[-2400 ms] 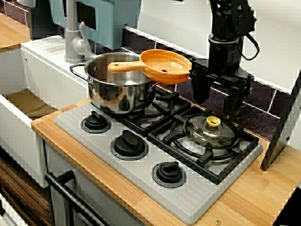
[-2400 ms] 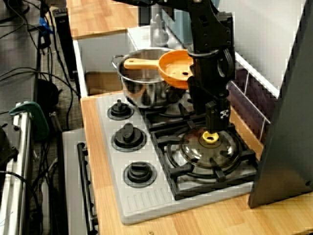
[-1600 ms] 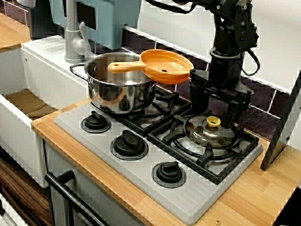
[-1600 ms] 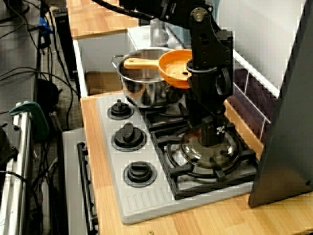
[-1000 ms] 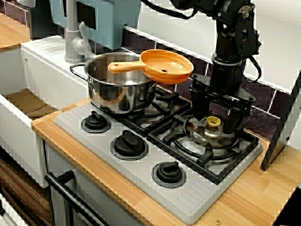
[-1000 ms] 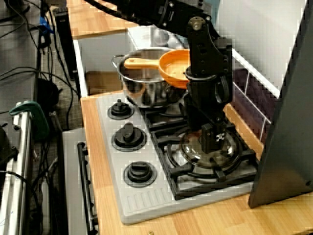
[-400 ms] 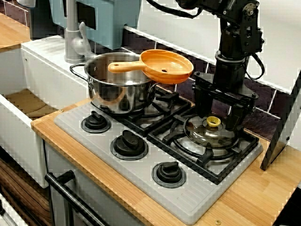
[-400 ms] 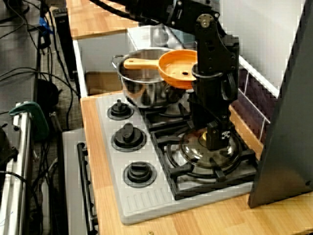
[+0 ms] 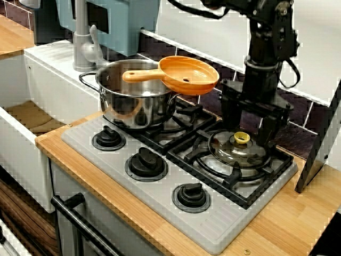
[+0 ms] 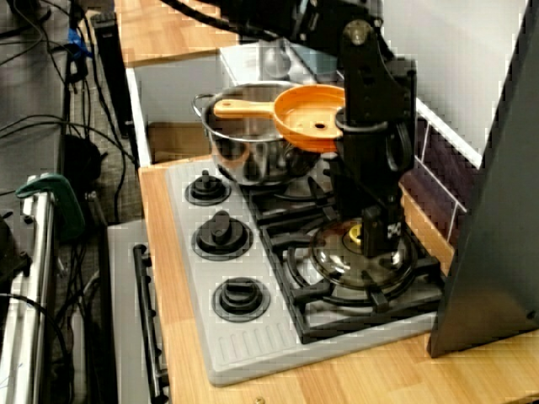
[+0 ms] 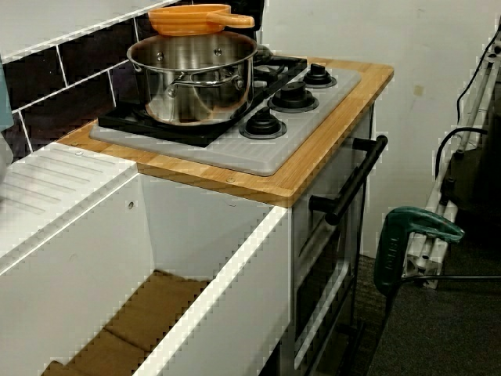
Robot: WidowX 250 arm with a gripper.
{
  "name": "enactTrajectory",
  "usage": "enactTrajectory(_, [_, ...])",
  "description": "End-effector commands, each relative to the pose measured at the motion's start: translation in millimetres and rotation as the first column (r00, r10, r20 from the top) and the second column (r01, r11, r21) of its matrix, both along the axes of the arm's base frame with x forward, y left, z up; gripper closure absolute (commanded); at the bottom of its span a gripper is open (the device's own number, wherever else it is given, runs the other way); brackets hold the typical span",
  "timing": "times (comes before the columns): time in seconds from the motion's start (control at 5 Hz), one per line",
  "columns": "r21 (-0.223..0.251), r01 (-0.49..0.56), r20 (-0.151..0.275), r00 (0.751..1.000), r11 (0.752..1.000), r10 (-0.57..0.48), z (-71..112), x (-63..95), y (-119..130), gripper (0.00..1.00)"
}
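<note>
We've got a steel pot on the left burner with an orange pan resting across its rim, three black knobs lining the grey hob's front, and a grey faucet standing behind.

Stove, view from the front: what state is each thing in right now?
glass lid: flat on the right burner grate
gripper: jaws open, either side of the lid's knob
steel pot: upright on the left burner
orange pan: resting across the pot's rim
oven door: shut
</note>
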State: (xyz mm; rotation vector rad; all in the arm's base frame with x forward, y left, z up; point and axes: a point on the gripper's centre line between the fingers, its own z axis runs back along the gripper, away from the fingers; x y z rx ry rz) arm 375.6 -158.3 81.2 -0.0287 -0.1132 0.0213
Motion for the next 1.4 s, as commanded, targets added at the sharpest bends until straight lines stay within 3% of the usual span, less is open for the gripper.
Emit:
enactTrajectory(0.0, [-0.006,0.01,0.045,0.999,1.0,-0.009,6.9,5.7,-6.6,0.0])
enactTrajectory(0.2, [-0.008,0.023,0.042,0.999,1.0,-0.023,1.5,5.8,-8.9,1.0])
enactTrajectory(0.6, [-0.012,0.034,0.018,0.999,0.999,-0.034,-0.3,3.7,-8.7,1.0])
enactTrajectory(1.2, [-0.103,0.039,0.045,0.998,0.994,-0.035,55.5,-9.6,1.9,1.0])
